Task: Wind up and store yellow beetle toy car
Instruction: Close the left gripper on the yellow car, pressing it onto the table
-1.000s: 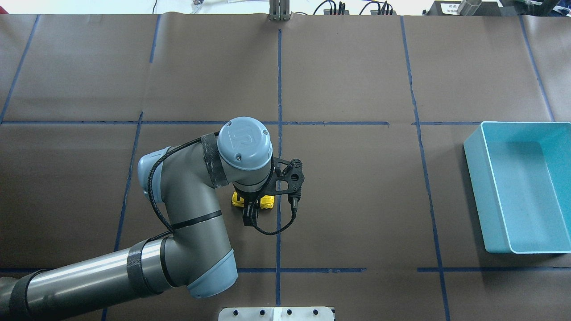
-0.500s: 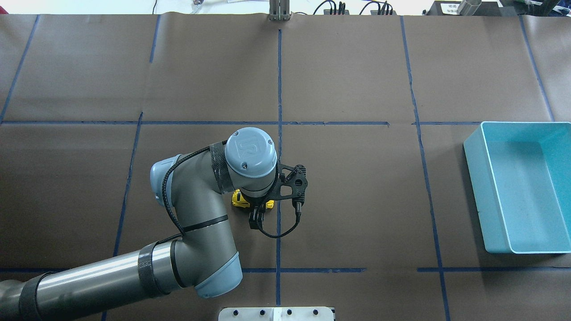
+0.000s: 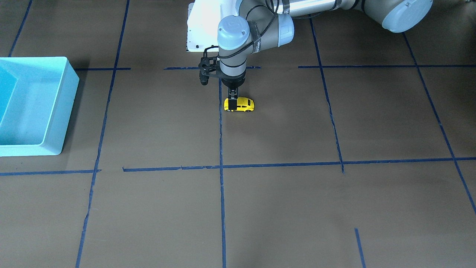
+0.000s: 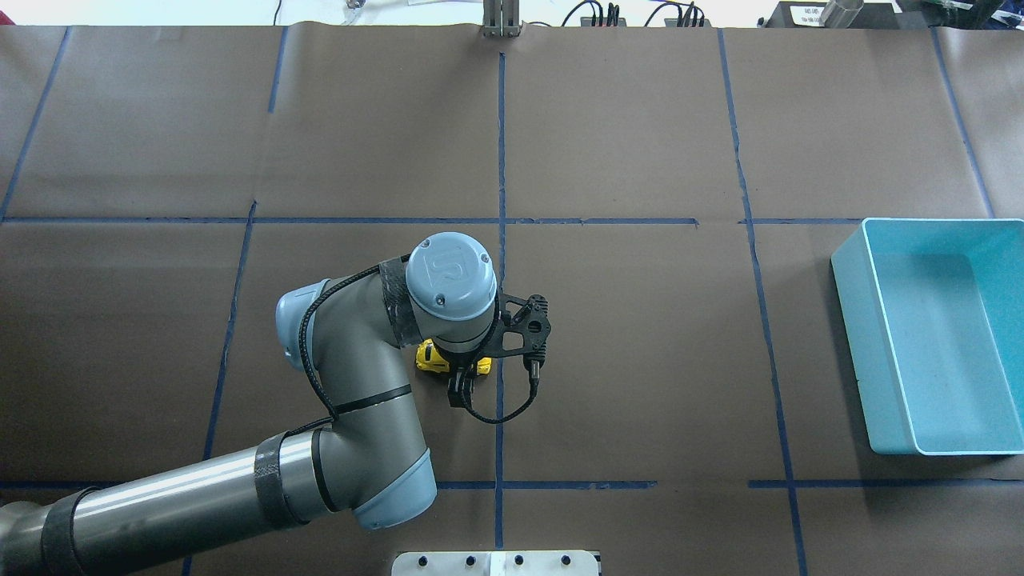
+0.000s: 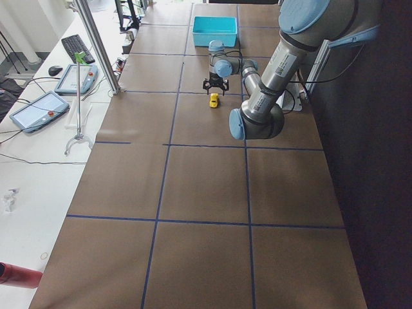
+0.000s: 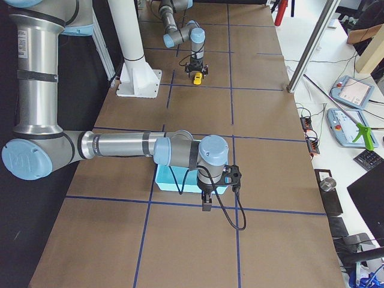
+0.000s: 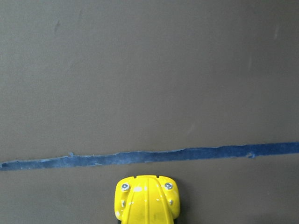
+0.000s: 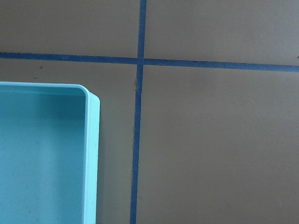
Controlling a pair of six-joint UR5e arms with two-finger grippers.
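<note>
The yellow beetle toy car stands on its wheels on the brown paper, just beside a blue tape line. It also shows in the overhead view and, nose only, at the bottom of the left wrist view. My left gripper points straight down over it, with one finger in front of the car's side and the other behind; it is open around the car. My right gripper hangs by the near edge of the turquoise bin; I cannot tell whether it is open or shut.
The turquoise bin is empty and sits far to the robot's right; its corner shows in the right wrist view. Blue tape lines cross the paper. The white robot base plate lies close behind the car.
The left arm's wrist and elbow have shifted a little to the right above the car. The car has hardly moved.
</note>
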